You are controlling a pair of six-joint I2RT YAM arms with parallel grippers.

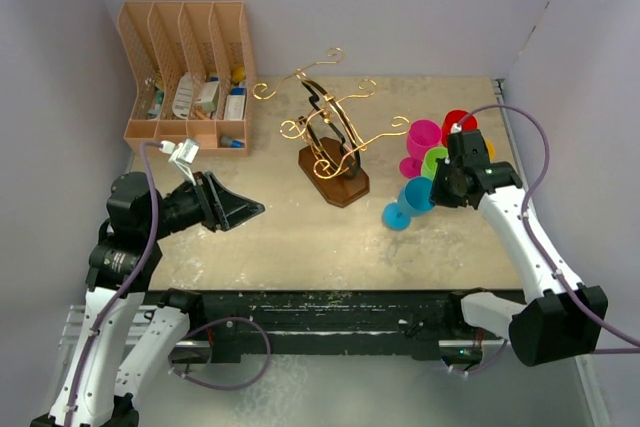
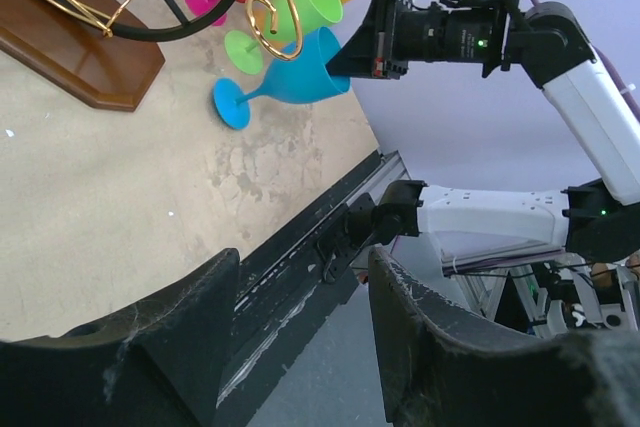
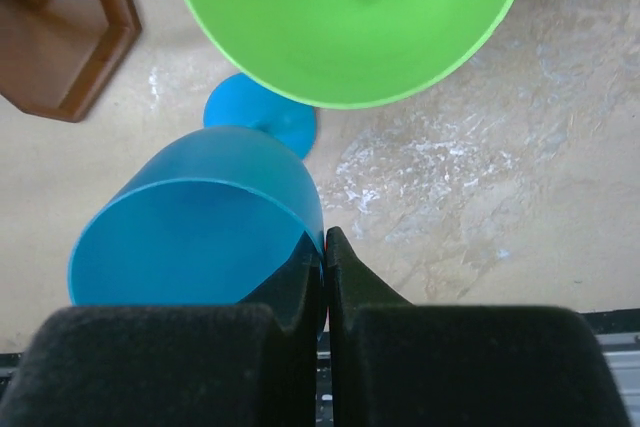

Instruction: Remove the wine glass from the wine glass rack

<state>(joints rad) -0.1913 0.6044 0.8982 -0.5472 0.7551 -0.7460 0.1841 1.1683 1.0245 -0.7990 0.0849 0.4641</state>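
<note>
The gold wire wine glass rack (image 1: 330,132) stands on its brown eight-sided base (image 1: 335,175) mid-table; no glass hangs on it in the top view. My right gripper (image 1: 440,187) is shut on the rim of a blue wine glass (image 1: 415,197), which is tilted with its foot low at the table right of the rack. In the right wrist view the gripper (image 3: 325,242) pinches the blue rim (image 3: 190,227). My left gripper (image 1: 250,209) is open and empty over the table's left part, jaws apart in its wrist view (image 2: 305,267), facing the blue glass (image 2: 290,77).
Green (image 1: 433,160), pink (image 1: 421,139) and red (image 1: 458,123) glasses lie clustered at the right behind the blue one. A tan slotted organiser (image 1: 190,67) with small items stands at the back left. Walls close the sides and back.
</note>
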